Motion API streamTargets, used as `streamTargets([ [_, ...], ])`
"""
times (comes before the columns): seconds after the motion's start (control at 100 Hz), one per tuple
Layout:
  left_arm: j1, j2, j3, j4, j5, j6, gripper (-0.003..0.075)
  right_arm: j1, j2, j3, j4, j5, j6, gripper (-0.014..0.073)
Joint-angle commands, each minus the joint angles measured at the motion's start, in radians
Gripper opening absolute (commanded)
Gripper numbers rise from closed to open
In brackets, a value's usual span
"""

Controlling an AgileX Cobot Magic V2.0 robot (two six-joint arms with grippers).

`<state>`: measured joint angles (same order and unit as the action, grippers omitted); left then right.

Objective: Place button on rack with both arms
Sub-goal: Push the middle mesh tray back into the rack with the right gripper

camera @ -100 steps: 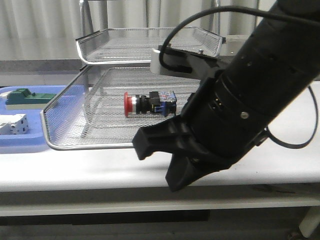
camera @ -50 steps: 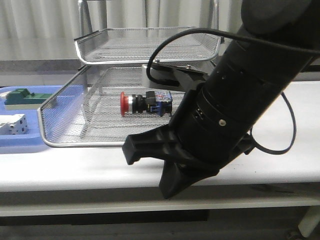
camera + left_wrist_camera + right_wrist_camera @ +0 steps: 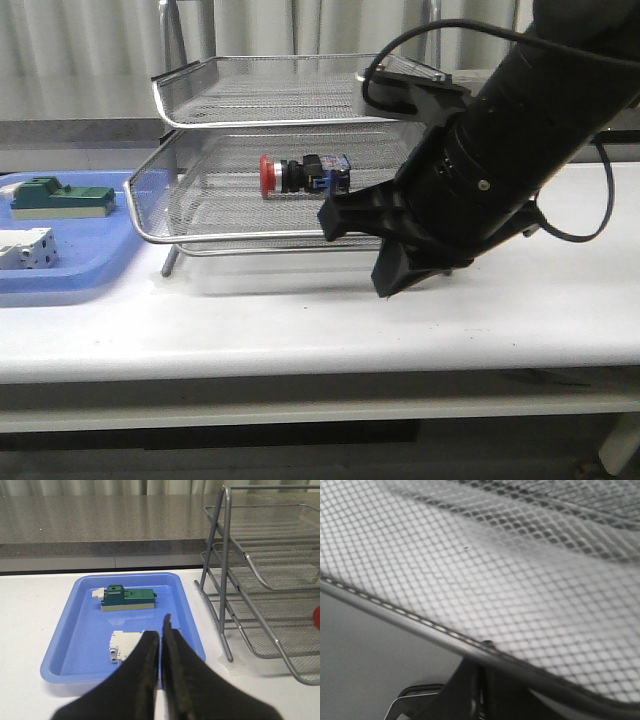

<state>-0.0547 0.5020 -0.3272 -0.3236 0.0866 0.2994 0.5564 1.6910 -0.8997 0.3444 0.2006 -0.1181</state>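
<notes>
The button (image 3: 300, 175), red-headed with a black body and blue rear, lies on its side on the middle tray (image 3: 250, 238) of the wire-mesh rack (image 3: 157, 92). My right arm (image 3: 500, 150) reaches to that tray's front right corner. In the right wrist view my right gripper (image 3: 481, 667) is shut, its tips just under the tray's chrome rim (image 3: 395, 611). Whether they touch the rim I cannot tell. My left gripper (image 3: 161, 630) is shut and empty above the blue tray (image 3: 75, 630), left of the rack (image 3: 225, 570). A red sliver of the button (image 3: 316, 616) shows there.
The blue tray (image 3: 60, 285) lies left of the rack and holds a green block (image 3: 60, 197) and a white terminal block (image 3: 25, 248). The rack's metal legs (image 3: 218, 615) stand on the white table. A grey counter and curtain run behind.
The middle tray has slid back into the rack with the button on it. My right arm has followed it inward and to the right.
</notes>
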Motion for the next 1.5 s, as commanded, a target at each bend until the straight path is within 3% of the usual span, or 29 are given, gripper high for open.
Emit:
streamTargets([
  [0.0, 0.007, 0.004, -0.027, -0.011, -0.075, -0.008, 0.0004, -0.037, -0.039, -0.038, -0.026, -0.111, -0.011, -0.0067],
  [0.43, 0.007, 0.004, -0.027, -0.011, -0.075, -0.008, 0.0004, -0.133, -0.005, -0.181, -0.084, -0.095, -0.011, -0.0067],
  [0.74, 0.007, 0.004, -0.027, -0.011, -0.075, -0.008, 0.0004, -0.14, 0.069, -0.266, -0.102, -0.042, -0.011, -0.0067],
  [1.25, 0.007, 0.004, -0.027, -0.011, -0.075, -0.008, 0.0004, -0.144, -0.081, -0.267, -0.115, 0.114, -0.011, -0.0067],
  [1.49, 0.007, 0.004, -0.027, -0.011, -0.075, -0.008, 0.0004, -0.219, -0.21, -0.216, -0.159, 0.149, -0.011, -0.0067],
])
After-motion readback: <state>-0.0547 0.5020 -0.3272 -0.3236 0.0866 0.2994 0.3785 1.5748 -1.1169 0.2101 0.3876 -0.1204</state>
